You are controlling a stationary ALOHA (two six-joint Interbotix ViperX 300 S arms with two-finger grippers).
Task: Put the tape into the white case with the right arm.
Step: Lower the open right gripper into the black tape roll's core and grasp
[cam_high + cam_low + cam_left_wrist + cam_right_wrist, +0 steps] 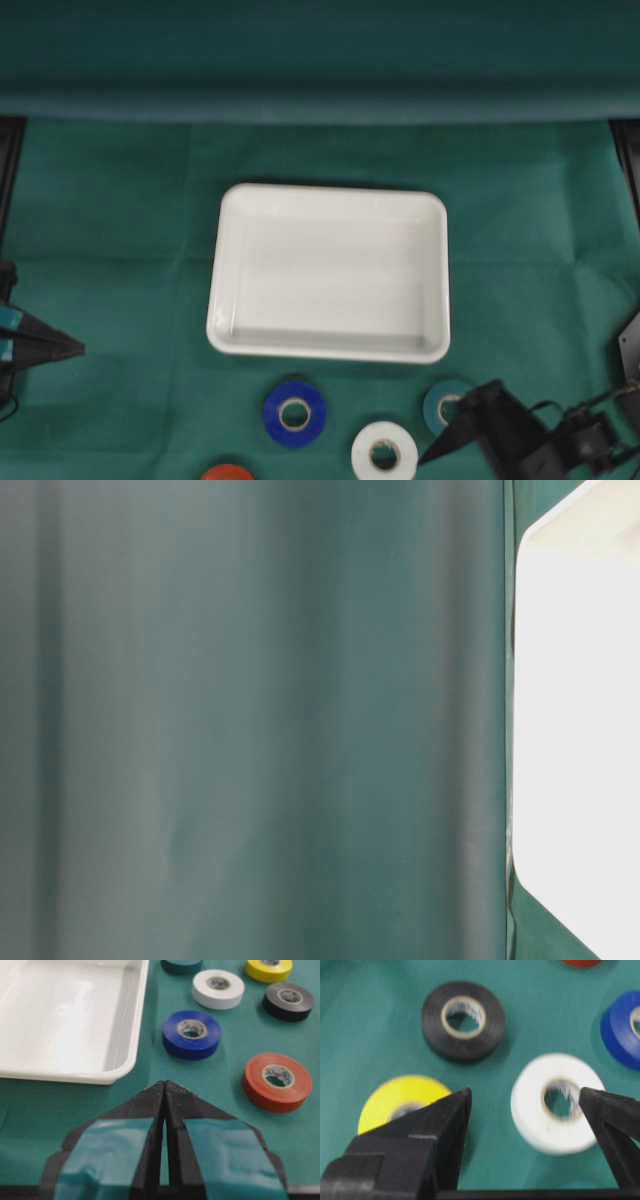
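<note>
A shallow, glossy white case [328, 272] with rounded corners and a raised rim sits in the middle of a green cloth [110, 220] with a fine weave. It holds nothing. Flat rolls of smooth plastic tape lie on the cloth just in front of it: blue [294, 412], white [385, 450], teal [444, 404], red [226, 472], and, seen from the wrist cameras, black [463, 1020] and yellow [400, 1101].

The right gripper [525, 1102], matte black with two pointed fingers, hangs with its jaws spread wide and grasping nothing. The white roll lies beneath the gap, toward one fingertip, the yellow roll under the other.

The left gripper [165, 1085], black with light-blue bands, rests at the left edge, its jaws pressed together and empty.
</note>
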